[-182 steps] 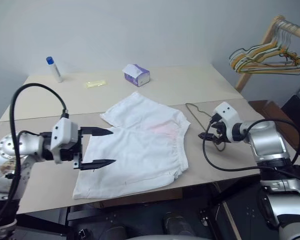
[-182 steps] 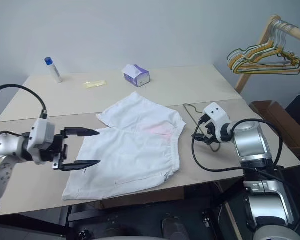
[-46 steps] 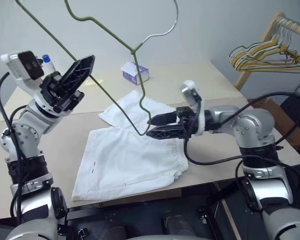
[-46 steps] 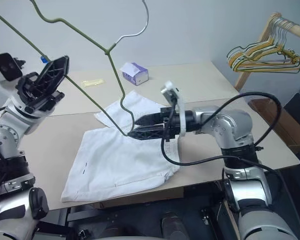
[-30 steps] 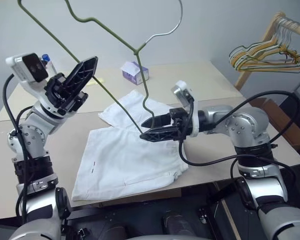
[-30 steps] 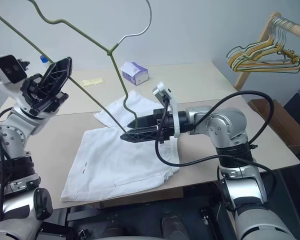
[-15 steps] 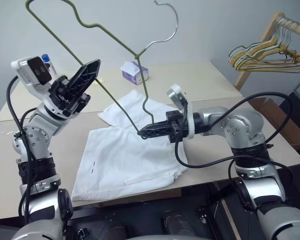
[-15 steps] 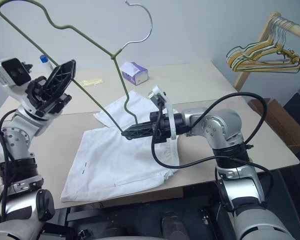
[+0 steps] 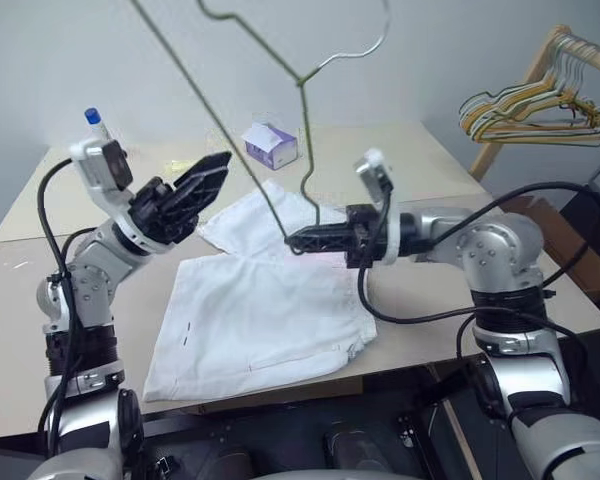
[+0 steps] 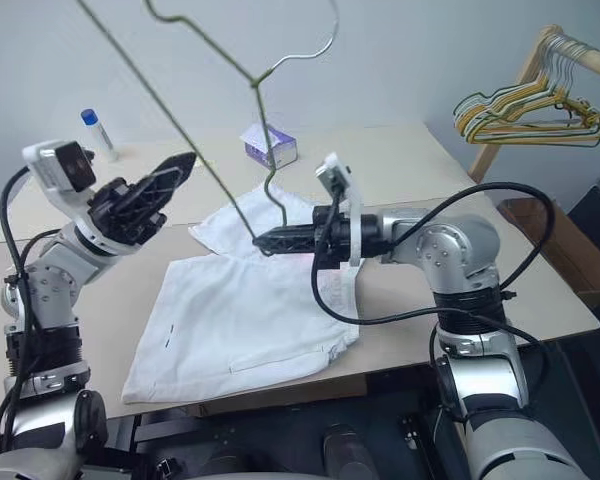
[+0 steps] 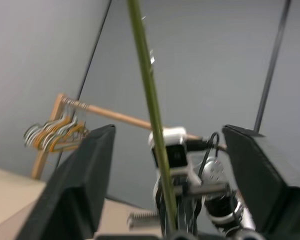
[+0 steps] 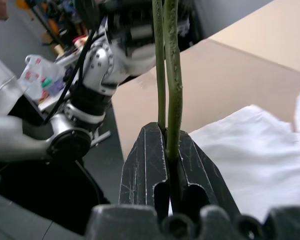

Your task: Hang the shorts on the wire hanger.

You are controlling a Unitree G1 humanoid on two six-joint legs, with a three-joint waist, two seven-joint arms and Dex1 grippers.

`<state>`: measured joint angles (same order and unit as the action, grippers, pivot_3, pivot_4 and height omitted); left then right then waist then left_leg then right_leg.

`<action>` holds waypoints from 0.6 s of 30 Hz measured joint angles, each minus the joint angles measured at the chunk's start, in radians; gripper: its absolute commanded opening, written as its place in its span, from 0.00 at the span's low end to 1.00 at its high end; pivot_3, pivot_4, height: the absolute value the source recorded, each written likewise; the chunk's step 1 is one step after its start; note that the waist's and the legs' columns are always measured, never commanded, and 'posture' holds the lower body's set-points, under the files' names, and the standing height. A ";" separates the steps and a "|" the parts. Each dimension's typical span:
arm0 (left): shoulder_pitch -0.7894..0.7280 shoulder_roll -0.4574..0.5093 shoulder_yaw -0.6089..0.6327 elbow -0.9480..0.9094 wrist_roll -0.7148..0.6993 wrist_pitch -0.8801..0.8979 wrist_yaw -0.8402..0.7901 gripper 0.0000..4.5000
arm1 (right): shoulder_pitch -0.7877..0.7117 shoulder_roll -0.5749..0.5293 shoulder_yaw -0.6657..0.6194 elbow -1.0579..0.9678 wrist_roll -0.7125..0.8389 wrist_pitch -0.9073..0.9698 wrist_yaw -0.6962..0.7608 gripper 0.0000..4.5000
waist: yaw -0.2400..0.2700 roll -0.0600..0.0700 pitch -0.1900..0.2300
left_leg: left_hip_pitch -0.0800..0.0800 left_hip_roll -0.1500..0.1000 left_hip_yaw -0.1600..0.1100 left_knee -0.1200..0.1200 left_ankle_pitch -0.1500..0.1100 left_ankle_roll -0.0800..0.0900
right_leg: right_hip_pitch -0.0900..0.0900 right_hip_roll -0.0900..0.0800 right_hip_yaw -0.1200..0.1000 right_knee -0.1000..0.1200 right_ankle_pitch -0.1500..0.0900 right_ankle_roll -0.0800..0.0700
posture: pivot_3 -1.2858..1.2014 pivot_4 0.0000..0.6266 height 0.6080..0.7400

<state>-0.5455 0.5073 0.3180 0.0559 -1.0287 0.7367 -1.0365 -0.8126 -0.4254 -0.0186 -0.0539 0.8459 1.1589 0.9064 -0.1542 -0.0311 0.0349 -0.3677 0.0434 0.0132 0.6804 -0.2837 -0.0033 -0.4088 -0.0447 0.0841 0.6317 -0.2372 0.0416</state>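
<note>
The white shorts (image 9: pixel 265 305) lie flat on the table (image 9: pixel 400 165). Above them my right gripper (image 9: pixel 292 240) points left, shut on the lower corner of the olive wire hanger (image 9: pixel 300 80), which rises steeply with its hook at the top. In the right wrist view two strands of the wire hanger (image 12: pixel 173 100) are pinched between the black fingers (image 12: pixel 145 170). My left gripper (image 9: pixel 218 168) is open over the table's left side; the wire hanger (image 11: pixel 151 115) passes between its spread fingers (image 11: pixel 85 175) without touching either.
A purple-white tissue box (image 9: pixel 271 145) and a blue-capped bottle (image 9: pixel 97 122) stand at the back of the table. A bunch of coloured hangers (image 9: pixel 535 110) hangs on a wooden rail at the far right, beyond the table's edge.
My right gripper has shut on the hanger's lower corner. My left gripper has risen higher. The hanger has been lifted off the table.
</note>
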 measured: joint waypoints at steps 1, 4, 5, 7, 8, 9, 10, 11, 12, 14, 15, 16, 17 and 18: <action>0.004 0.012 -0.011 0.006 0.029 -0.002 0.011 0.99 | 0.001 -0.009 -0.021 0.004 0.002 0.000 -0.008 0.00 | 0.000 0.000 0.000 | 0.000 0.000 0.000 0.000 0.000 0.000 | 0.000 0.000 0.000 0.000 0.000 0.000 | 0.47 0.00 1.00; 0.041 0.022 -0.099 0.004 0.200 -0.096 0.053 0.99 | 0.064 -0.105 -0.127 0.005 0.037 0.051 -0.054 0.00 | 0.014 0.000 0.000 | 0.000 -0.001 -0.001 0.000 0.000 0.000 | 0.002 -0.001 -0.002 -0.003 0.000 0.000 | 0.48 0.00 1.00; 0.061 0.022 -0.127 0.005 0.247 -0.118 0.063 0.99 | 0.099 -0.152 -0.165 0.013 0.042 0.083 -0.066 0.00 | 0.020 0.000 0.000 | -0.001 -0.001 -0.001 0.000 0.000 0.000 | 0.002 -0.001 -0.002 -0.004 0.000 0.000 | 0.48 0.00 1.00; 0.081 0.024 -0.179 0.000 0.329 -0.169 0.062 0.99 | 0.172 -0.241 -0.194 0.021 0.043 0.128 -0.070 0.00 | 0.028 0.000 0.000 | -0.002 -0.001 0.000 0.000 0.000 0.000 | 0.001 -0.001 -0.002 -0.004 0.000 0.000 | 0.48 0.00 1.00; 0.084 0.031 -0.205 -0.007 0.362 -0.195 0.055 0.99 | 0.211 -0.284 -0.195 0.019 0.042 0.146 -0.068 0.00 | 0.033 0.000 0.000 | -0.002 0.000 0.000 -0.001 0.000 0.000 | 0.001 -0.001 -0.002 -0.004 0.000 0.000 | 0.47 0.00 1.00; 0.090 0.043 -0.230 -0.019 0.400 -0.222 0.044 0.99 | 0.263 -0.329 -0.200 0.016 0.041 0.163 -0.061 0.00 | 0.035 0.000 0.000 | -0.002 0.000 0.000 -0.001 0.000 0.000 | 0.001 -0.001 -0.002 -0.004 0.000 -0.001 | 0.47 0.00 1.00; 0.093 0.051 -0.251 -0.027 0.427 -0.243 0.036 0.99 | 0.310 -0.366 -0.206 0.011 0.043 0.173 -0.050 0.00 | 0.035 0.001 0.000 | -0.002 -0.001 0.000 -0.001 0.000 0.000 | 0.001 -0.001 -0.002 -0.004 -0.001 -0.001 | 0.47 0.00 1.00; 0.099 0.060 -0.263 -0.033 0.448 -0.259 0.030 0.99 | 0.339 -0.390 -0.211 0.011 0.044 0.187 -0.040 0.00 | 0.035 0.002 0.001 | -0.002 -0.001 0.000 -0.001 0.000 0.000 | 0.001 -0.001 -0.002 -0.004 -0.001 -0.001 | 0.47 0.00 1.00; 0.104 0.067 -0.287 -0.039 0.483 -0.285 0.020 0.99 | 0.382 -0.420 -0.230 0.007 0.060 0.205 -0.023 0.00 | 0.033 0.004 0.001 | -0.001 -0.001 0.001 -0.001 0.000 0.000 | 0.001 -0.001 0.000 -0.004 0.000 -0.001 | 0.47 0.00 1.00; 0.122 0.076 -0.321 -0.046 0.520 -0.318 -0.004 0.99 | 0.459 -0.485 -0.251 0.005 0.080 0.233 0.012 0.00 | 0.031 0.005 0.001 | 0.000 -0.001 0.002 -0.001 0.000 0.001 | 0.004 -0.001 0.001 -0.003 -0.001 0.000 | 0.47 0.00 1.00; 0.128 0.076 -0.332 -0.046 0.530 -0.326 -0.012 0.99 | 0.500 -0.519 -0.256 0.005 0.084 0.246 0.033 0.00 | 0.030 0.005 0.001 | 0.000 0.000 0.002 -0.001 0.000 0.001 | 0.005 -0.001 0.001 -0.003 -0.001 0.000 | 0.47 0.00 1.00; 0.135 0.078 -0.343 -0.046 0.544 -0.333 -0.021 0.99 | 0.553 -0.559 -0.259 0.008 0.094 0.266 0.062 0.00 | 0.030 0.005 0.001 | 0.000 0.000 0.002 0.000 0.000 0.001 | 0.005 0.000 0.001 -0.003 -0.001 0.000 | 0.47 0.00 1.00; 0.141 0.080 -0.348 -0.046 0.558 -0.345 -0.026 0.99 | 0.592 -0.584 -0.260 0.018 0.103 0.284 0.088 0.00 | 0.028 0.005 0.001 | 0.000 0.000 0.003 0.000 0.000 0.001 | 0.005 0.000 0.001 -0.003 -0.001 0.000 | 0.47 0.00 1.00; 0.142 0.082 -0.356 -0.046 0.568 -0.353 -0.028 0.99 | 0.626 -0.605 -0.260 0.027 0.107 0.292 0.111 0.00 | 0.028 0.005 0.001 | 0.000 0.000 0.003 0.000 0.000 0.001 | 0.005 0.000 0.002 -0.003 -0.001 0.001 | 0.47 0.00 1.00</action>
<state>-0.4033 0.5892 -0.0379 0.0098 -0.4607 0.3834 -1.0648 -0.1870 -1.0303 -0.2782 -0.0270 0.9530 1.4504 1.0173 -0.1259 -0.0266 0.0360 -0.3680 0.0431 0.0164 0.6806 -0.2840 -0.0025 -0.4036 -0.0447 0.0857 0.6288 -0.2380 0.0421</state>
